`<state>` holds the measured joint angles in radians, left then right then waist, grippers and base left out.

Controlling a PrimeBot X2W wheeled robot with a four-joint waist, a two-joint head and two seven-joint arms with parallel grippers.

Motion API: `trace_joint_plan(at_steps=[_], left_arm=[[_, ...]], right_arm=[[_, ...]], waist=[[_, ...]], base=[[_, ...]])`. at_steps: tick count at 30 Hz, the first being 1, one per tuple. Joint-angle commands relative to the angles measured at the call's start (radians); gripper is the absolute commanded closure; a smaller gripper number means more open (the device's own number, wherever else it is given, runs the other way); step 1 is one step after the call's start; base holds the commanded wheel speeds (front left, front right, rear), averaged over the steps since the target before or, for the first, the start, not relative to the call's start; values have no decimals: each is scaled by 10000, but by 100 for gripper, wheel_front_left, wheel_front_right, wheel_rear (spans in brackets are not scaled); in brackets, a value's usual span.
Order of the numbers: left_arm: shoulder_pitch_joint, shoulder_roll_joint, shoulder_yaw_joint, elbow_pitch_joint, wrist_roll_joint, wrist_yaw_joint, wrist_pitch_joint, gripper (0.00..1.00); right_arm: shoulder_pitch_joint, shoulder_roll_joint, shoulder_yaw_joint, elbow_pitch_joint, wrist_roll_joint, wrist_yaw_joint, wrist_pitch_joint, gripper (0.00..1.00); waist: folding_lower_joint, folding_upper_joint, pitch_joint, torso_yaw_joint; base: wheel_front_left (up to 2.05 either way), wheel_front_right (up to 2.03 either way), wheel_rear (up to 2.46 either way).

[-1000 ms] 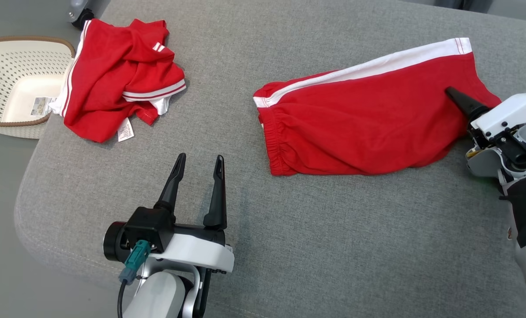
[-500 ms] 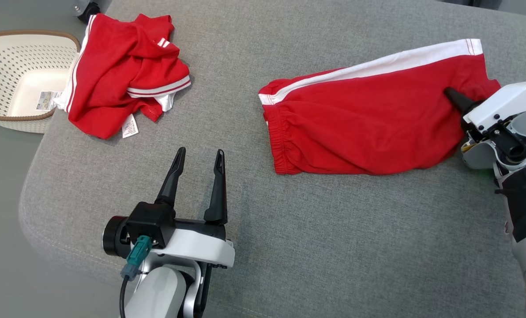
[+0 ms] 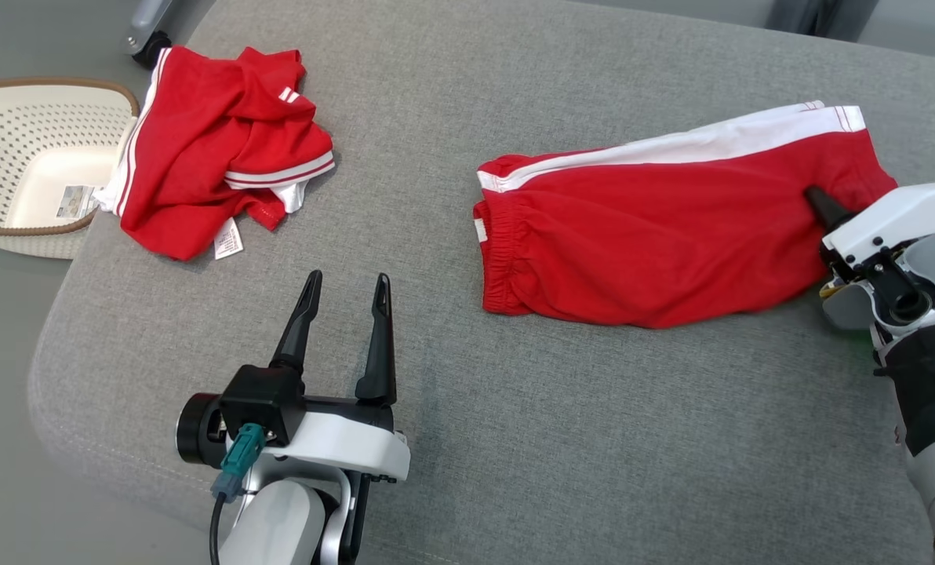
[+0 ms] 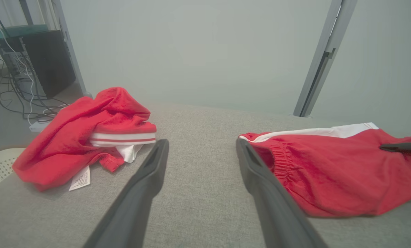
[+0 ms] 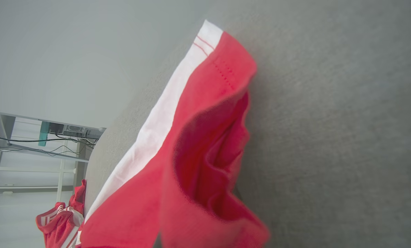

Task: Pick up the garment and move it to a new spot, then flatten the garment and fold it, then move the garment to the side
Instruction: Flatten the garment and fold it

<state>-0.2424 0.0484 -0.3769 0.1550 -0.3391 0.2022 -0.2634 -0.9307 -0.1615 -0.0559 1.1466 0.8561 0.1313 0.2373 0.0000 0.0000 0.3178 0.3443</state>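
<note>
red shorts (image 3: 656, 235) — right gripper (image 3: 814, 198) clamps their leg end.

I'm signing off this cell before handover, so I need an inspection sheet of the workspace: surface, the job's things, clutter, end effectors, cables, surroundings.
Surface: grey fabric cushion, bare near the robot.
Job's things: red shorts with a white side stripe, lying at the right, waistband toward the middle.
Clutter: crumpled red garment at the far left; white perforated basket beside the cushion's left edge.
End effectors: left end effector open over bare cushion, holding nothing; right end effector pinching the shorts' leg end, one finger on top.
Cables: black cable with a teal plug at the left wrist; loose cables on the floor by a dark computer case.
Surroundings: pale wall, grey metal post, a castor wheel beyond the cushion.
</note>
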Motion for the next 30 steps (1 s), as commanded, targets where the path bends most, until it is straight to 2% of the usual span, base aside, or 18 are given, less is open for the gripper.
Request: trace_joint_plan(at_steps=[1,13,22,30], left_arm=[[75,40,61,43,86,-41,-16,0],[288,40,224,213,280,-162,-16,0],[526,43,479,345,451,-334,-16,0],[682,41,612,380,559,-419,-16,0]], right_arm=[[409,-164,-147,242,12,-8,-231,100],[1146,-246,-583,-239,365,-8,-1020,100],[1741,-361,-903,-69,233,-6,-1648,100],[2255,-723,-1161,21,48,-5,-2072,100]], waist=[[0,0,-105,-89],[0,0,-493,-573],[0,0,-937,-985],[0,0,-1194,-1289]], base=[[0,0,0],[0,0,0],[0,0,0],[0,0,0]])
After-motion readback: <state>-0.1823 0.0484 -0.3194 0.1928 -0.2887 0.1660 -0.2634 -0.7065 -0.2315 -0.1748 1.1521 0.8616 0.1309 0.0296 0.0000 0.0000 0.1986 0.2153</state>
